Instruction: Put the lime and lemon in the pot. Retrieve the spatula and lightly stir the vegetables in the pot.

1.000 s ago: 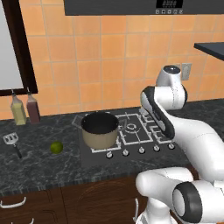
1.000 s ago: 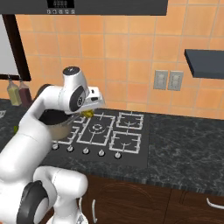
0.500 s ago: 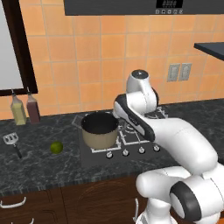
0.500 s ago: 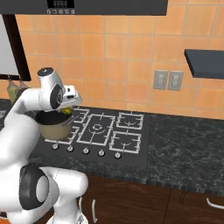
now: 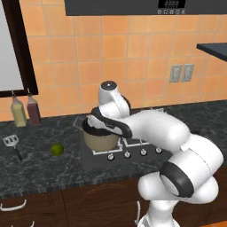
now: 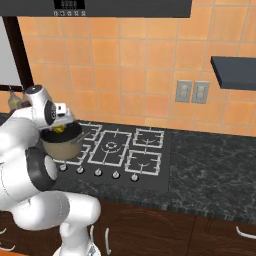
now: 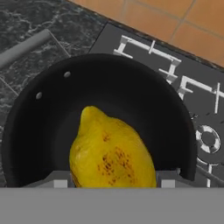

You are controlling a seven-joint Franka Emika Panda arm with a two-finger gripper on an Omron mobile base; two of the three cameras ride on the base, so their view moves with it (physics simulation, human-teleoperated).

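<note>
My gripper (image 6: 60, 126) is shut on the lemon (image 7: 111, 153), a yellow fruit with brown specks, and holds it just above the pot's mouth. The pot (image 5: 101, 138) has tan sides and a black inside (image 7: 131, 96) and stands on the stove's front left burner; the lemon (image 6: 59, 129) shows right over its rim (image 6: 61, 147). On the dark counter left of the pot lies the lime (image 5: 56, 149), small and yellow-green. Farther left rests the spatula (image 5: 11, 142), with a pale slotted head and a black handle pointing toward the counter's front.
The black stove (image 6: 120, 150) with white grates and front knobs extends right of the pot. Two bottles (image 5: 18, 111) stand against the orange tiled wall at the back left. A dark shelf (image 6: 232, 72) juts out at the right.
The arm has swung left from over the middle of the stove to over the pot, carrying the lemon along. Lime and spatula have not moved.
</note>
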